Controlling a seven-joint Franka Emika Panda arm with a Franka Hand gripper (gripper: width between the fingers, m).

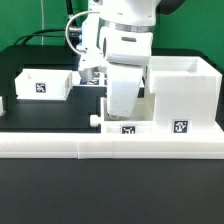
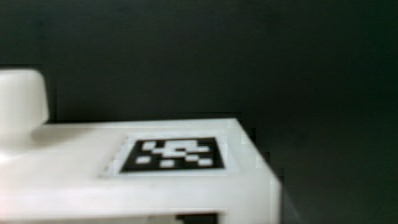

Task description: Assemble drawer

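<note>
The large boxy casing (image 1: 186,92) of the drawer stands at the exterior view's right, with a tag low on its front. My gripper (image 1: 120,72) is over the table's middle and seems shut on a white knobbed tray (image 1: 124,100), which sits level up against the casing, its knob (image 1: 97,120) low near the border wall. In the wrist view this tray (image 2: 89,185) fills the lower part, with its tag (image 2: 175,154) and knob (image 2: 18,100); my fingers are hidden. A second tray (image 1: 45,83) sits at the exterior view's left.
The long low white L-shaped border wall (image 1: 60,142) runs along the front of the black table. A small white part (image 1: 2,105) shows at the exterior view's left edge. Cables hang behind the arm.
</note>
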